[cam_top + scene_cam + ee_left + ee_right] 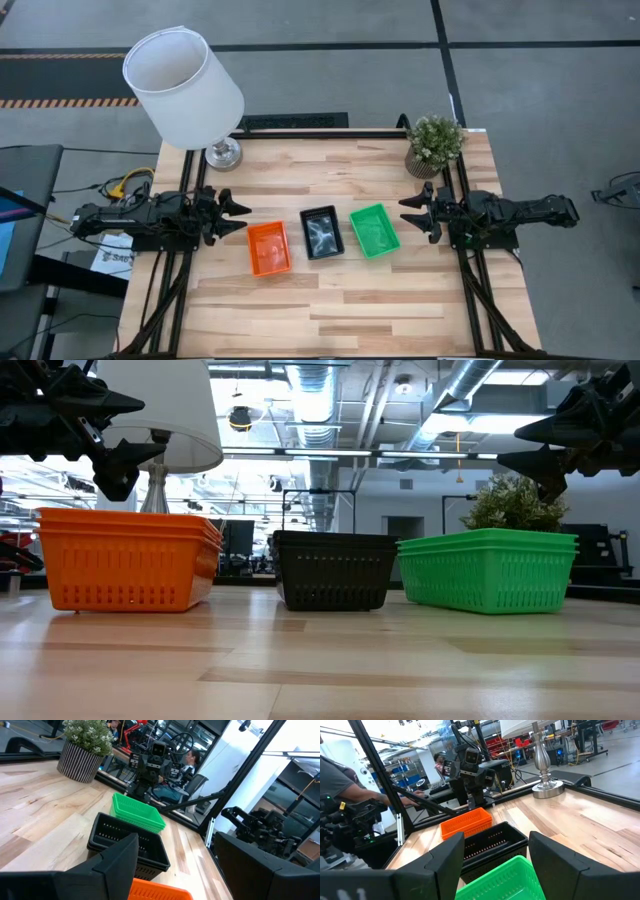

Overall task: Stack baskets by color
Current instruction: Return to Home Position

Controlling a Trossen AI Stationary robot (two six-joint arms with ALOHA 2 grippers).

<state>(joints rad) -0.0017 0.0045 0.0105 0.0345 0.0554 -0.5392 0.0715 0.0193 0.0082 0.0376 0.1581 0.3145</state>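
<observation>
The orange stack (268, 248), black stack (322, 232) and green stack (374, 230) stood in a row on the surface (330, 310), narrow gaps between them. Its front strip lay bare. At the rear, a lamp (185, 85) blocked the left corner, a potted plant (434, 143) the right. The left pincer (240, 218) and right pincer (408, 212) flanked the row above rim height

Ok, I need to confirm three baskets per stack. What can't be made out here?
High view: orange stack, black stack and green stack seen from above; top baskets hide any beneath.
Low view: black stack's rims blend; layers uncountable.
Left wrist view: orange stack mostly behind the left tool, cut by the edge.
Right wrist view: green stack cut by the edge.
</observation>
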